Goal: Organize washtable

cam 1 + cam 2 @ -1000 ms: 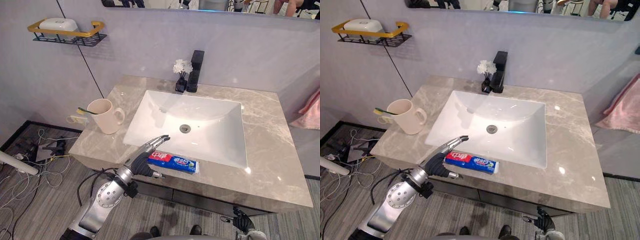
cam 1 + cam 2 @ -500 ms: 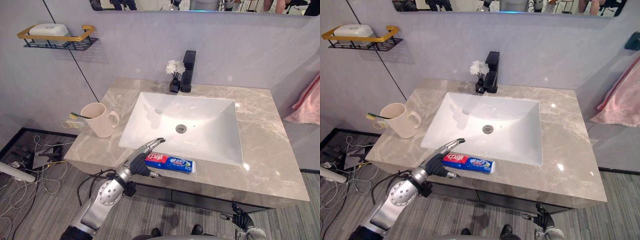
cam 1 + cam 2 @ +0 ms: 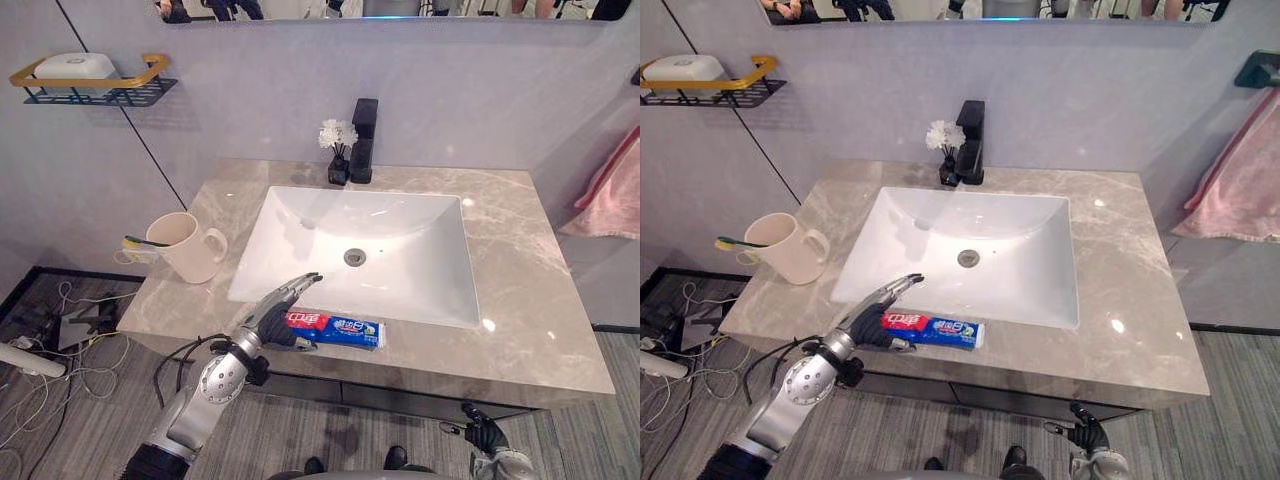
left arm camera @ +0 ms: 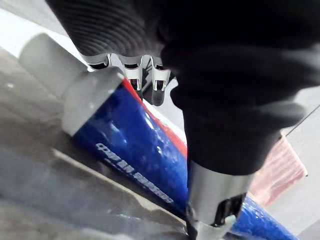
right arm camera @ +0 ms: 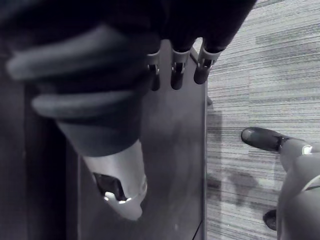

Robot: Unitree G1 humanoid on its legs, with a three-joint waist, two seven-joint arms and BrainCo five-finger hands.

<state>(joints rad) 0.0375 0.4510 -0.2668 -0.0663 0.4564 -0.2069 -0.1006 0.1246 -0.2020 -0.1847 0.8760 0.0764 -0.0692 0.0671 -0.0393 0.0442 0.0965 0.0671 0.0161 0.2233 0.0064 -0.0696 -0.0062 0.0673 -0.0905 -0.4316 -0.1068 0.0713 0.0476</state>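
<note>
A blue and red toothpaste tube [image 3: 335,327] lies flat on the marble countertop [image 3: 530,300], along the front rim of the white sink [image 3: 300,215]. My left hand [image 3: 272,315] is at its capped left end, with straight fingers reaching over the cap toward the basin and the thumb [image 4: 220,200] lying along the tube's front side. The left wrist view has the grey cap [image 4: 92,100] and blue body [image 4: 135,150] just past the fingers. A cream mug [image 3: 188,246] with a toothbrush [image 3: 143,241] in it stands on the counter's left. My right hand [image 3: 487,437] hangs below the counter's front edge, fingers relaxed.
A black faucet [image 3: 363,140] and a small dark vase of white flowers [image 3: 337,150] stand behind the basin. A wire wall shelf [image 3: 90,88] with a white soap box is at upper left. A pink towel [image 3: 610,190] hangs at right.
The camera has shifted, so the whole scene sits differently in the picture. My left hand stays at the tube's capped end and the tube has not moved.
</note>
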